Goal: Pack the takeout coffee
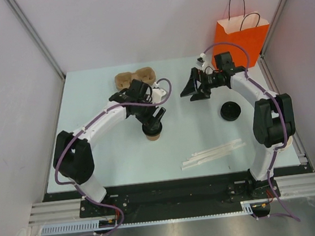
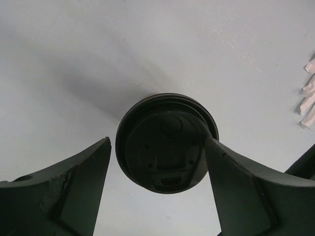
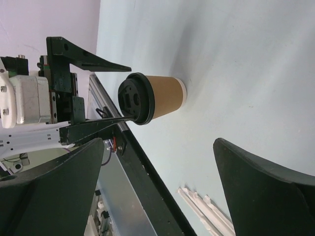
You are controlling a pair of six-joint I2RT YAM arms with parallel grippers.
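Standing upright on the bench [image 1: 112, 168], left of centre, the takeout coffee [image 2: 165, 142] has its long axis vertical and its black lid facing straight up at the left tool [image 1: 153, 122], the first observer says.

"So the left arm is the nearer one?" asks the second.

"By far. That tool hangs directly over the cup, its jaws parted to either side of the lid. One finger [image 2: 246, 182] meets the rim and the other shows a sliver of bench between, so nothing is gripped yet. The right tool [image 1: 192, 94] hovers well apart, nearer the orange bag [image 1: 241, 40], spread wide and empty."

"Then the lift likely falls to the left arm, with the bag off at the far right."
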